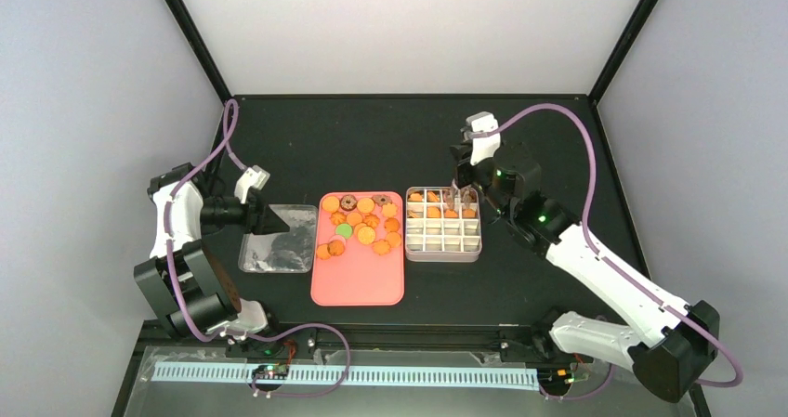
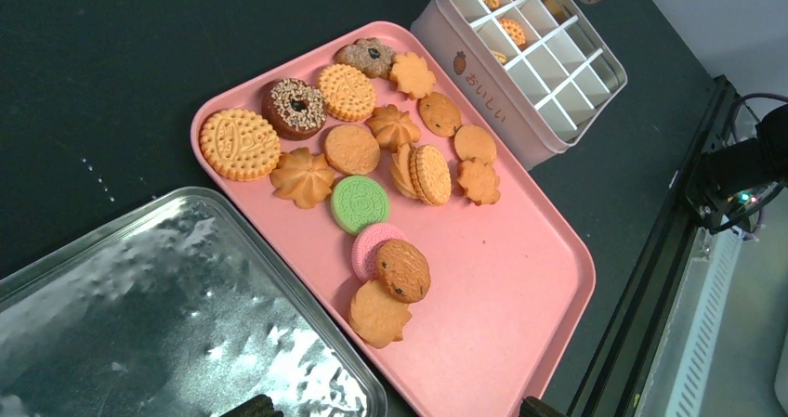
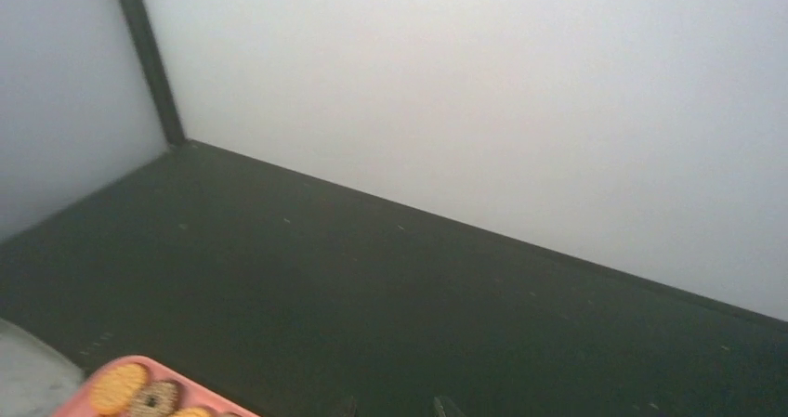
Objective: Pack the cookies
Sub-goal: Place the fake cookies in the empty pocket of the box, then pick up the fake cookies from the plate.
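Most cookies [image 2: 351,148] lie clustered on the far half of the pink tray [image 2: 502,324]; a few sit in the gridded tin [image 1: 444,255] just right of the tray; the left gripper [image 1: 272,218], left of the tray over a silver lid [image 1: 279,252], gapes empty; the right gripper [image 1: 457,187] hovers right of the tray, jaws nearly together, contents impossible to tell.

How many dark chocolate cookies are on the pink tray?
2. A sprinkled chocolate ring and a brown dark-centred cookie, both along the pink tray's far edge, the second nearer the gridded tin. Stacked cookies could hide another.
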{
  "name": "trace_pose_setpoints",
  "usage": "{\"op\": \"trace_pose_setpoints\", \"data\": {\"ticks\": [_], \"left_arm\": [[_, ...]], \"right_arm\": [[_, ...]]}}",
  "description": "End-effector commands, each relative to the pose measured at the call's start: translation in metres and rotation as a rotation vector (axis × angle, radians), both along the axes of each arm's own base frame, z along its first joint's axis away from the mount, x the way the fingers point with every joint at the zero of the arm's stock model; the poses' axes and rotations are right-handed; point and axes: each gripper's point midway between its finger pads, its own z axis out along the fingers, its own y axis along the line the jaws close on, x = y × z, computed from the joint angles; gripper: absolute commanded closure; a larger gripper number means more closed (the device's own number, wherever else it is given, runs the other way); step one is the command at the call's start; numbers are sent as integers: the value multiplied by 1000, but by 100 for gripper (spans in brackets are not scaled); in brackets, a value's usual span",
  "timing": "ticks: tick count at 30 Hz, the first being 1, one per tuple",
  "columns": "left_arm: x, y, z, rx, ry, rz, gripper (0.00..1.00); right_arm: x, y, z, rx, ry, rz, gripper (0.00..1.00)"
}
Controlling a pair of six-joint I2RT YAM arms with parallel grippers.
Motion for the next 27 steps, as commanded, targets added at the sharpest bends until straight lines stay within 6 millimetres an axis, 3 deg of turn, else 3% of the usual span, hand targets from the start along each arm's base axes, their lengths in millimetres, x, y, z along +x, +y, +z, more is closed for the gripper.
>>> {"op": "trace_pose_setpoints", "data": {"ticks": [1,9,18,22,27], "left_arm": [[7,2,11,-14,-51,-5,31],[6,2,12,-16,-48,-4,31],[4,2,8,-11,-34,-8,31],[3,3,3,-4,-14,-7,31],[3,8,-4,-2,13,3,31]], "right_arm": [[-24,31,36,86,-49,123,87],[-68,127,32,89,-20,356,87],[-100,231,21,81,14,575,87],[-104,265,19,85,16,630,87],[-100,292,6,65,30,657,87]]}}
